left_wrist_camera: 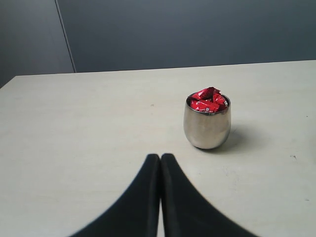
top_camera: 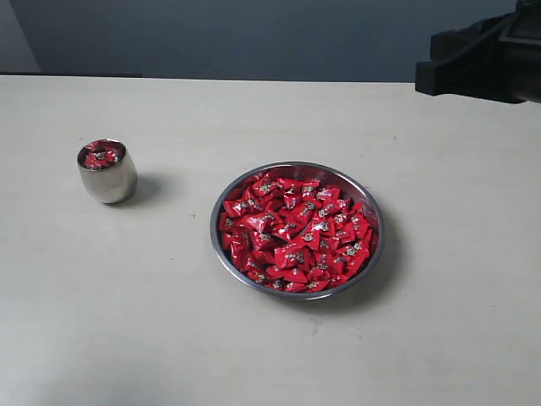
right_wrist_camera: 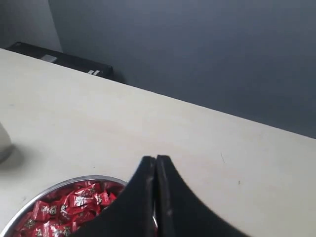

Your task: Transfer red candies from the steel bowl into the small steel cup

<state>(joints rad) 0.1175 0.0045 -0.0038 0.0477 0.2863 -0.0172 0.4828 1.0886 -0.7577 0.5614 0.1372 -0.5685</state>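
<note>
I see steel bowl (top_camera: 297, 167) centre-right of exterior frame, heaped with red candies (top_camera: 296, 233). Left of frame: small steel cup (top_camera: 108, 179), upright, well apart from bowl, more candies piled to its rim. Both sit on pale table (top_camera: 254, 355). On left gripper (left_wrist_camera: 160, 157), fingers pressed together, nothing between, cup ahead of tips. On right gripper (right_wrist_camera: 155, 159), fingers tight together, empty, bowl's rim showing beside tips. Dark right arm (top_camera: 486, 55) at upper right of exterior frame.
</note>
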